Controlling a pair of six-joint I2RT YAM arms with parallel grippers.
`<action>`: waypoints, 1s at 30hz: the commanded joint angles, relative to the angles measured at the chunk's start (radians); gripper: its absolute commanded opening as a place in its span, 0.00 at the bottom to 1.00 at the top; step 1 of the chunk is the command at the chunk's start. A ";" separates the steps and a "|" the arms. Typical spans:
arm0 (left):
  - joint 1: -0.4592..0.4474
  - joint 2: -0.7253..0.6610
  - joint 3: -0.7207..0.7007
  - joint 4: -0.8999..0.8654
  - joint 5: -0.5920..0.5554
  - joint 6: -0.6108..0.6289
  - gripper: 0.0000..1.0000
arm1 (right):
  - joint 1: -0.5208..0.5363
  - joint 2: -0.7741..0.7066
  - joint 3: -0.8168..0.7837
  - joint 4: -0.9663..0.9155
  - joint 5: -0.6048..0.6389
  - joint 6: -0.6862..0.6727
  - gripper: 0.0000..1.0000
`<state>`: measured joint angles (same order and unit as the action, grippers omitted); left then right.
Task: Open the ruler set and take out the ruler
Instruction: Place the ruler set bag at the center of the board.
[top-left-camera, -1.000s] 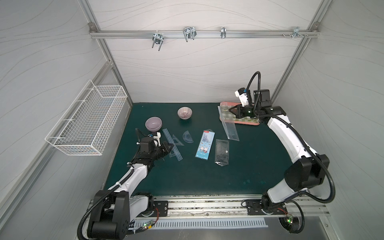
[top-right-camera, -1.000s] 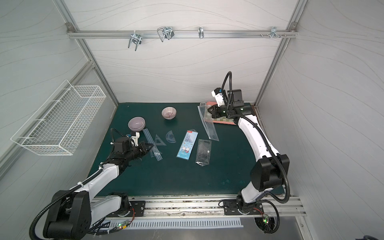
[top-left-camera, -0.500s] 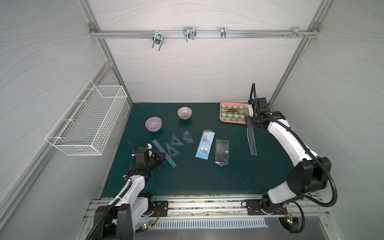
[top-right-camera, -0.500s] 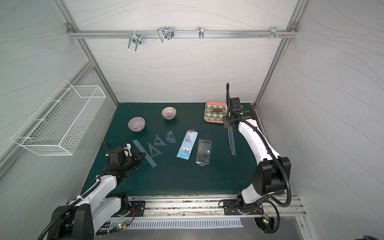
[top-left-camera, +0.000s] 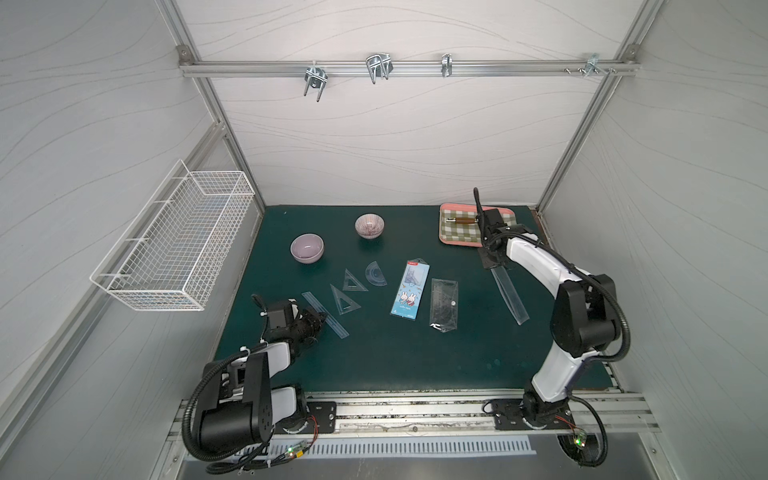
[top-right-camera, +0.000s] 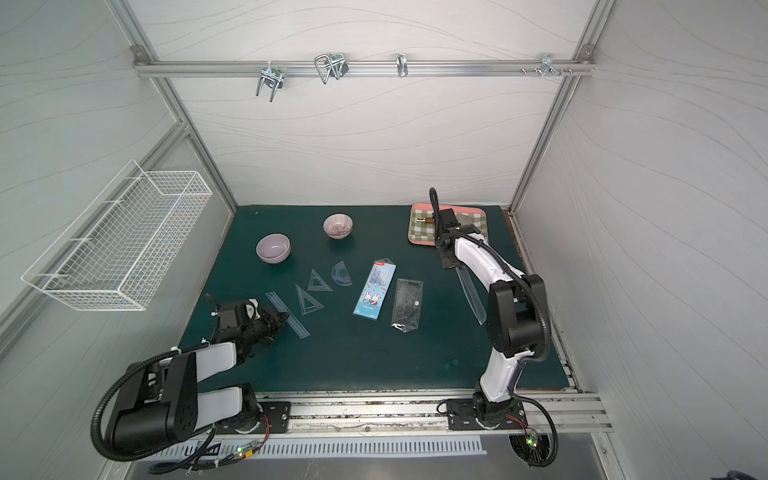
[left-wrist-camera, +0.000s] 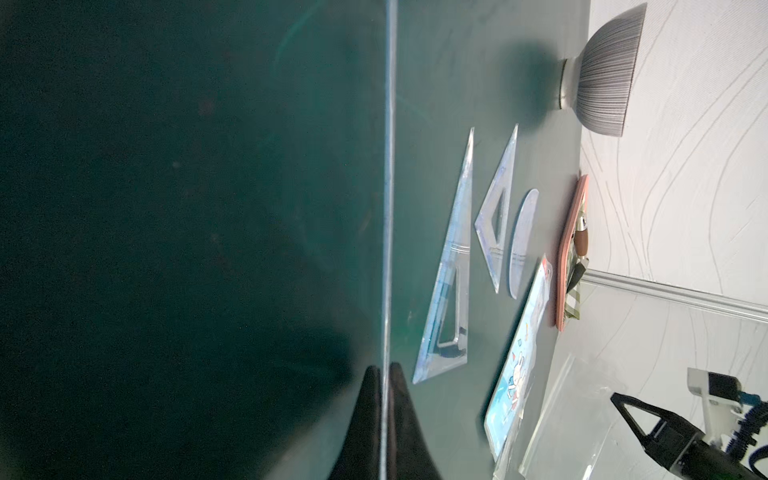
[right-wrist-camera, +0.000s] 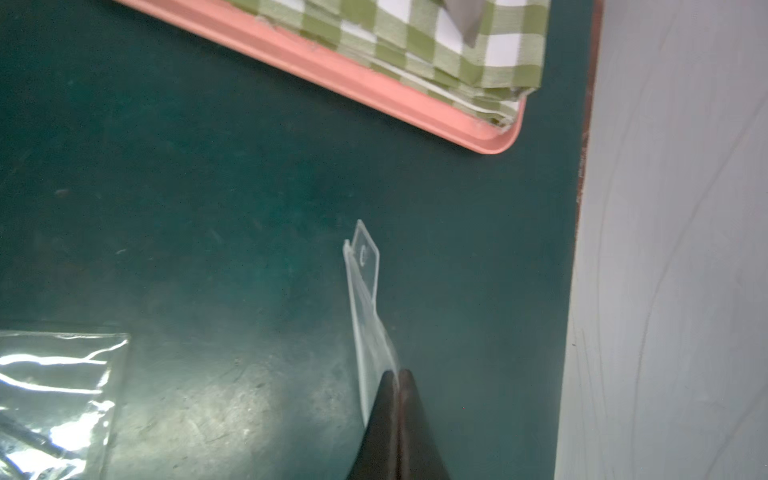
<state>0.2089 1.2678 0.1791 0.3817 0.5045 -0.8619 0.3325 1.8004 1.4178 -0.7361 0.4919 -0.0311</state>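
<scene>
Ruler (top-left-camera: 336, 327) toward desk (top-left-camera: 415, 353) left edge, pinched edge-on in closed left gripper (left-wrist-camera: 385, 374) | right gripper (right-wrist-camera: 397, 379) clamped on clear case (right-wrist-camera: 365, 299) toward right edge

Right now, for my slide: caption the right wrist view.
Right gripper shut on a clear sleeve, pink tray beyond.

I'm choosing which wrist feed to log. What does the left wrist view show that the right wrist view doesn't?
Only the left wrist view: the left claw shut on a clear ruler seen edge-on, a long set square, a short set square, a protractor, the striped bowl and the bunny card.
Only the right wrist view: a close look at the right claw shut on a clear sleeve, down to its tabbed end.
Both: the pink tray, its checked cloth and the green mat.
</scene>
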 joint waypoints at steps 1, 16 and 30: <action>0.007 0.021 0.000 0.032 -0.032 0.007 0.00 | 0.031 0.061 -0.010 0.039 -0.073 0.016 0.00; 0.009 -0.156 0.021 -0.165 -0.077 0.047 0.70 | 0.058 0.152 -0.006 0.065 -0.128 0.040 0.00; 0.008 -0.271 0.058 -0.247 -0.055 0.030 1.00 | -0.059 0.075 -0.011 0.012 -0.008 0.024 0.31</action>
<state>0.2142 1.0149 0.2001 0.1722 0.4511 -0.8230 0.2916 1.9301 1.4151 -0.6872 0.4454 -0.0048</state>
